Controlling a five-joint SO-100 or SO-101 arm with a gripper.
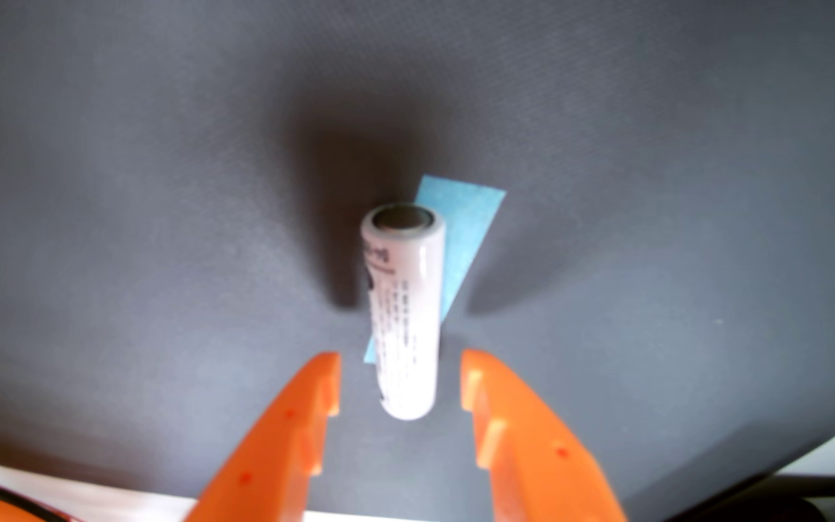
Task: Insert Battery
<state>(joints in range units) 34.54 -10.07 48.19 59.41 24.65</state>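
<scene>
Battery — standing upright, flat end up | pincer spread, astride lower end

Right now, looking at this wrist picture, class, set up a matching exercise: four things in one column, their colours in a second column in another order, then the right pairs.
Things:
1. battery
2. gripper
3. strip of tape
4. mat

Colours:
A. light blue
B. dark grey
C. white
D. orange

Pairs: 1-C, 2-D, 3-A, 4-B
</scene>
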